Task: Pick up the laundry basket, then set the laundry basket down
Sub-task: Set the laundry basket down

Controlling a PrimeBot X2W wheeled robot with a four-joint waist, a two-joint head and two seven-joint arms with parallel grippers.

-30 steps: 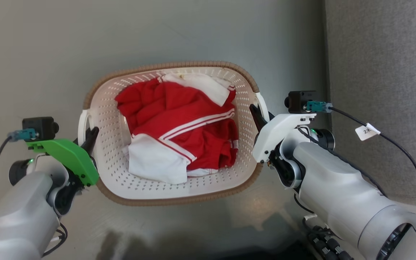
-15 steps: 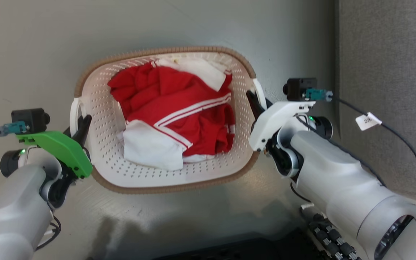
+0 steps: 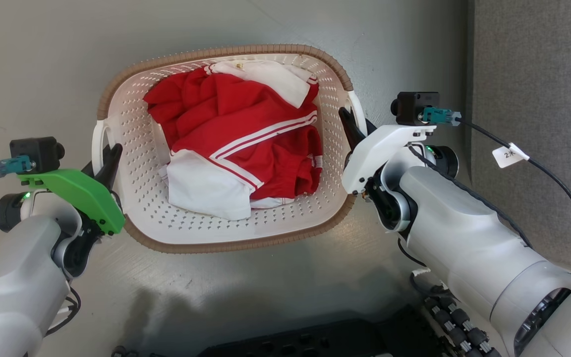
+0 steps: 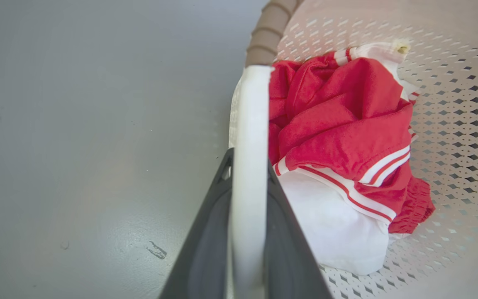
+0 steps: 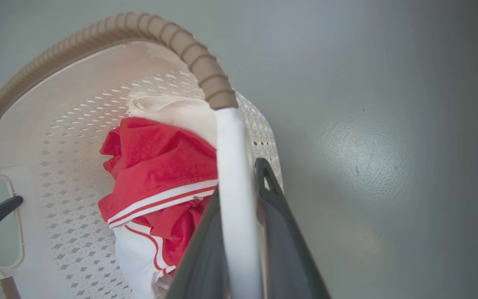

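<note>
The laundry basket (image 3: 142,203), cream-white and perforated with a brown woven-look rim, is held between my two arms over the grey floor. Red and white clothes (image 3: 246,148) lie inside it. My left gripper (image 3: 107,161) is shut on the left white handle; in the left wrist view the handle (image 4: 249,124) runs between its dark fingers (image 4: 206,232). At the right handle (image 5: 230,158), my right gripper (image 3: 351,126) is shut with a finger on each side. Whether the basket's bottom touches the floor I cannot tell.
A grey carpeted surface (image 3: 538,99) borders the floor on the right, close to my right forearm. My dark base (image 3: 315,342) shows at the bottom edge. A black cable with a white tag (image 3: 508,154) loops from the right wrist camera.
The whole view has shifted. Basket and both grippers now sit higher in the picture, and the dark base has come into view below. Both grips on the handles are unchanged.
</note>
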